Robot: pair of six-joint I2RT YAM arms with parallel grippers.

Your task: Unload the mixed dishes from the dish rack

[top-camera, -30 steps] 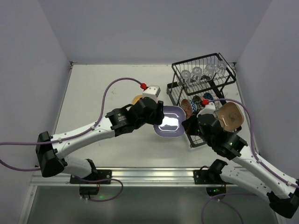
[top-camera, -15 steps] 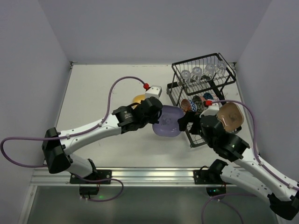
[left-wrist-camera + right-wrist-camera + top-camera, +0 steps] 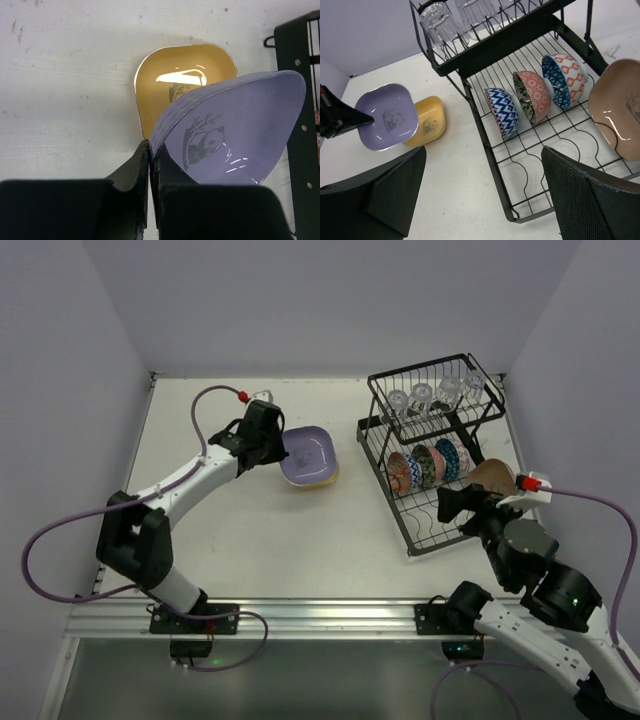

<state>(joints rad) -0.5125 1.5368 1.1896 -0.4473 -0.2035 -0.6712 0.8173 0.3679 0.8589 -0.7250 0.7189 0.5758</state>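
My left gripper (image 3: 270, 445) is shut on the rim of a lavender plate (image 3: 307, 455) with a panda print, holding it tilted just above a yellow plate (image 3: 326, 480) that lies on the table. In the left wrist view the jaws (image 3: 151, 160) pinch the lavender plate (image 3: 235, 125) over the yellow plate (image 3: 170, 85). My right gripper (image 3: 455, 502) hangs open and empty over the near edge of the dish rack (image 3: 385, 480). The lower tray holds three patterned bowls (image 3: 534, 95) and a tan plate (image 3: 615, 112). Clear glass cups (image 3: 440, 22) stand upside down in the upper basket.
The black rack (image 3: 486, 150) fills the back right of the table, close to the right wall. Its near slots, under my right gripper (image 3: 485, 200), hold nothing. A cable loops from my left arm across the left side.
The right gripper opened, let go of the lavender plate and drew back to the near right. The left gripper closed on the plate and carried it left, over the yellow plate.
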